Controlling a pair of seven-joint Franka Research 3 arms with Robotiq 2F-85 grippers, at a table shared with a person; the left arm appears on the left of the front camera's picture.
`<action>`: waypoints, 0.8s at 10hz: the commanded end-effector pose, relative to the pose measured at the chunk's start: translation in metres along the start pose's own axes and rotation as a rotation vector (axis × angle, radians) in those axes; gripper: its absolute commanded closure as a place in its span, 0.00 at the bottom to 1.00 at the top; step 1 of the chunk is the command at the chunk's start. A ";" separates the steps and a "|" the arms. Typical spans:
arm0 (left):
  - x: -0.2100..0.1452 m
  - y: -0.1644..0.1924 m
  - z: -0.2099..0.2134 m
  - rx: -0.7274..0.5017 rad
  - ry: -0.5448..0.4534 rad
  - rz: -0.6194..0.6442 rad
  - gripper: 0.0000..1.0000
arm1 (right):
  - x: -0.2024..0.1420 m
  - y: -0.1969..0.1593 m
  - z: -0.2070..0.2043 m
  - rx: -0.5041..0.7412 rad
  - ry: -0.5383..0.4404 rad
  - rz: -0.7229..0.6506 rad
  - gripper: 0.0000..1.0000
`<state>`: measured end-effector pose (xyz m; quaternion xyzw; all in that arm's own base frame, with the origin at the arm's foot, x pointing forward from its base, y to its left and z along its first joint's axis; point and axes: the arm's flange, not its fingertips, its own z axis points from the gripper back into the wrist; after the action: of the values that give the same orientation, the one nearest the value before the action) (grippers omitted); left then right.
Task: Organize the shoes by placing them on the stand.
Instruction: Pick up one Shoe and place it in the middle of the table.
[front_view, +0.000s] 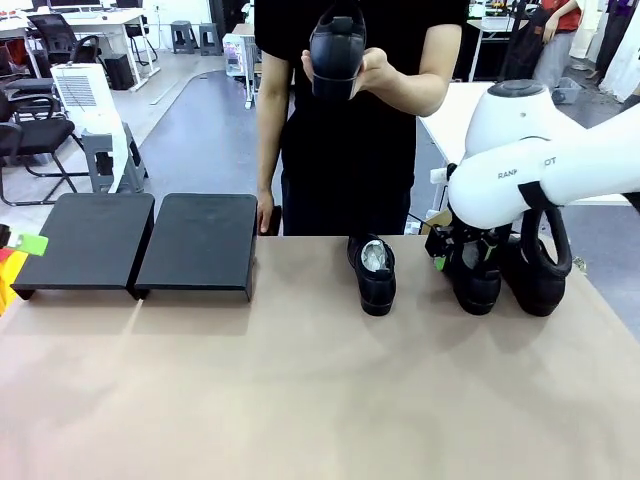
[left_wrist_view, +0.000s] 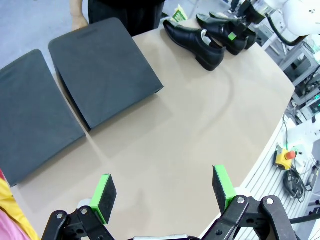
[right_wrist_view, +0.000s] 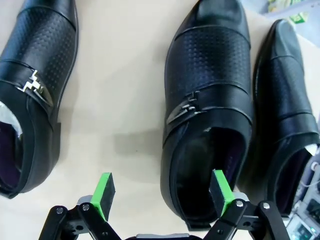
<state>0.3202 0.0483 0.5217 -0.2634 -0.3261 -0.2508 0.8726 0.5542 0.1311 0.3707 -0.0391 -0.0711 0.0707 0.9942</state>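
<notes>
Right pincer (right_wrist_view: 161, 192) gapes wide over a glossy black perforated shoe (right_wrist_view: 210, 100) with a metal buckle.

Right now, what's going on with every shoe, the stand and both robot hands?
Stand: flat on the table, no shoes on it.
Raised shoe: held up in the person's hand.
Middle shoe: standing on the table, untouched.
Two right-side shoes: standing side by side on the table.
Left gripper: open, holding nothing.
Right gripper: open above a shoe, holding nothing.
</notes>
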 end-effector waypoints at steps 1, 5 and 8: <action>0.001 0.001 0.000 -0.014 -0.011 -0.017 0.00 | 0.009 0.008 -0.002 0.015 0.047 -0.037 0.00; 0.001 0.001 0.000 -0.014 -0.011 -0.017 0.00 | 0.010 0.003 -0.021 0.031 0.058 -0.033 0.12; 0.001 0.001 0.000 -0.014 -0.011 -0.017 0.00 | 0.010 -0.002 -0.022 0.030 0.061 -0.067 0.68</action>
<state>0.3202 0.0482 0.5218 -0.2651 -0.3275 -0.2514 0.8714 0.5621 0.1240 0.3469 -0.0343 -0.0381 0.0527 0.9973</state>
